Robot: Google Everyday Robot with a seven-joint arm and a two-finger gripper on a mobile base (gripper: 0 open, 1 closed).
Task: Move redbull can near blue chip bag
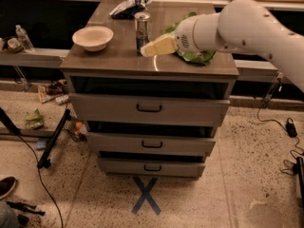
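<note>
The redbull can (141,29) stands upright on the cabinet top (114,56), near its middle. The blue chip bag (128,6), dark blue and white and wrinkled, lies at the far edge of the top, behind the can. My gripper (153,46) reaches in from the right and its cream fingers point left, in front of the can and well above the cabinet top. The white arm covers part of the green bag.
A cream bowl (93,37) sits left of the can. A bright green bag (194,55) lies to the right, under the arm. The cabinet has three drawers (149,108). A water bottle (23,38) stands on a shelf at left. Cables and litter lie on the floor.
</note>
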